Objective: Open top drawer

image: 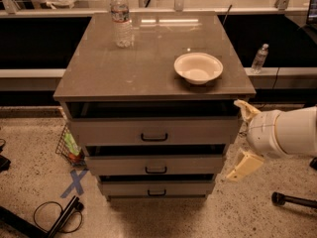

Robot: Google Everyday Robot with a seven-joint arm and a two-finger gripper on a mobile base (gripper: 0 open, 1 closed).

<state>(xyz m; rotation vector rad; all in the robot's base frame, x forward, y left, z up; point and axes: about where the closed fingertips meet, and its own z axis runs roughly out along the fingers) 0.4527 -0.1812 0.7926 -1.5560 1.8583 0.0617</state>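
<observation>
The top drawer (119,131) is the tallest pale-grey front of three, with a small black bar handle (154,137) at its centre. A dark gap shows between its front and the cabinet top (148,58). My gripper (233,141) is at the cabinet's right side, level with the top and middle drawers. Its two cream fingers are spread wide, the upper fingertip (243,108) by the top drawer's right corner, the lower one (241,166) by the middle drawer (114,164). It holds nothing. It is well to the right of the handle.
A water bottle (120,18) and a white bowl (198,67) stand on the cabinet top. The bottom drawer (124,188) is below. A second bottle (259,58) is on the ledge at the right. A wire basket (69,148), blue tape X (75,182) and black cables (54,217) are on the floor at the left.
</observation>
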